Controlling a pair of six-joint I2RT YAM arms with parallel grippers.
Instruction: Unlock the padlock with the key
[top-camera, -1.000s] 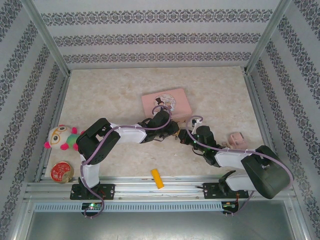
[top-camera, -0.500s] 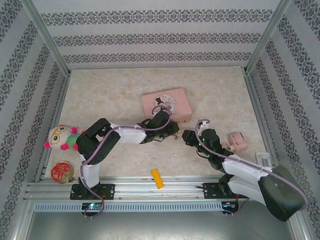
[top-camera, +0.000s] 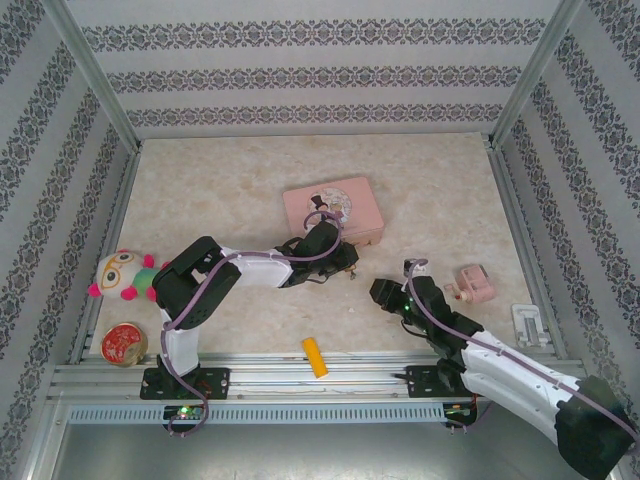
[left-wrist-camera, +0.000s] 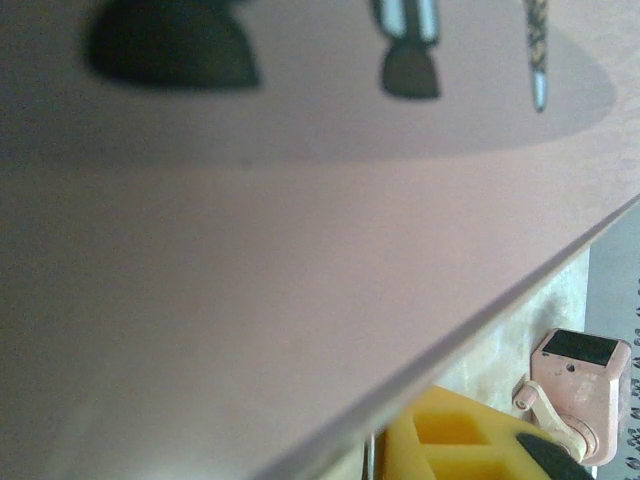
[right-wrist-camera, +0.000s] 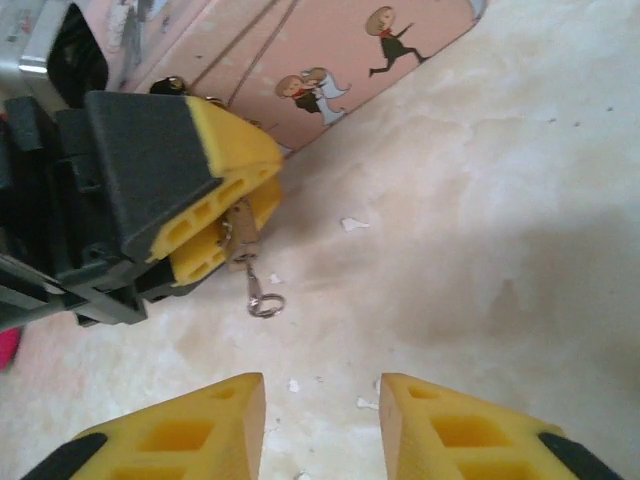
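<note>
- brass padlock (right-wrist-camera: 241, 232) pinched in the left gripper (right-wrist-camera: 268, 185), upper left of right wrist view, near pink tin (right-wrist-camera: 330, 70).
- right gripper (right-wrist-camera: 321, 420) at bottom edge, jaws apart, empty; its arm stretched in from lower right.

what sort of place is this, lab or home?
Probably a staged robot test cell, not a home: aluminium frame, wallpaper-print walls boxing in a marble-look table, props like a pink tin and plush toy.
</note>
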